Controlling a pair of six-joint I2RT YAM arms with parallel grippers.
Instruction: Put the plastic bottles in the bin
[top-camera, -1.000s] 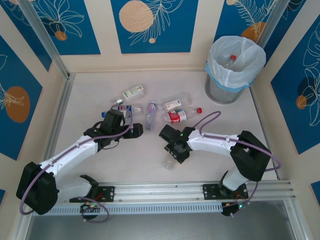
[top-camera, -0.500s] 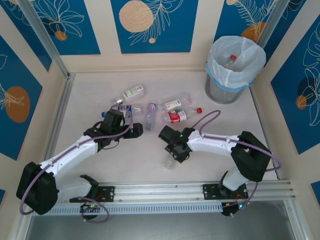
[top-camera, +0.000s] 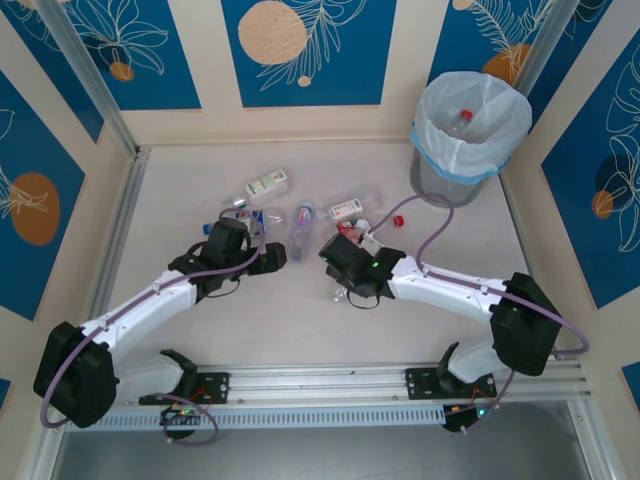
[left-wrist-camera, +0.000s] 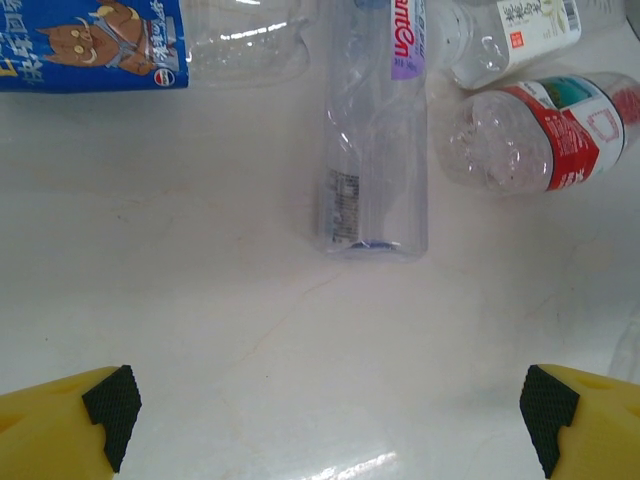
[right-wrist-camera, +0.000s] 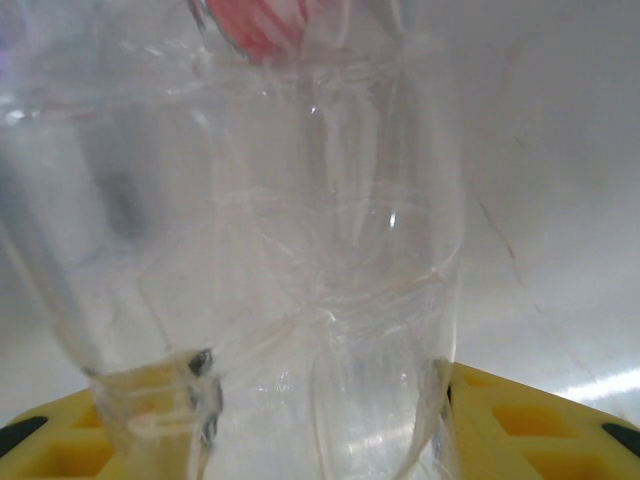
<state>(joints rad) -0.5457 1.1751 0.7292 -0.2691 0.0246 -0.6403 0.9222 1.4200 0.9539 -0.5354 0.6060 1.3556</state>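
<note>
Plainly the right hand (right-wrist-camera: 290, 430) has its catch. A clear bottle (right-wrist-camera: 300, 250), crumpled and see-through, stands between the yellow fingers (right-wrist-camera: 540, 420). From the wrist view the hand looks closed on the bottle's sides, though glare through the plastic hides the exact contact. Seen from above, that arm reaches to the middle of the worktop (top-camera: 270, 325), just beside the loose cluster of bottles. The bin (top-camera: 445, 188) stands well apart in the far right corner, with one red-capped bottle (top-camera: 463, 116) already lying in its bag.

To my eye the step in hand is the carry. I would lift first, straight up and away from the neighbouring bottles so none gets swept along, then swing right. The hand should come in high enough to clear the bag's ruffled rim and let go only once the bottle hangs over the opening. Thin crushed plastic gives under pressure and can squirt out sideways, so a steady squeeze and a smooth arc would serve better than speed.

The left hand (left-wrist-camera: 328, 410) hovers low with its fingers spread wide and nothing between them. A purple-lettered bottle (left-wrist-camera: 372, 150) lies straight ahead of it, with a blue-labelled bottle (left-wrist-camera: 90, 45) on one side and a red-labelled bottle (left-wrist-camera: 545, 135) on the other.
</note>
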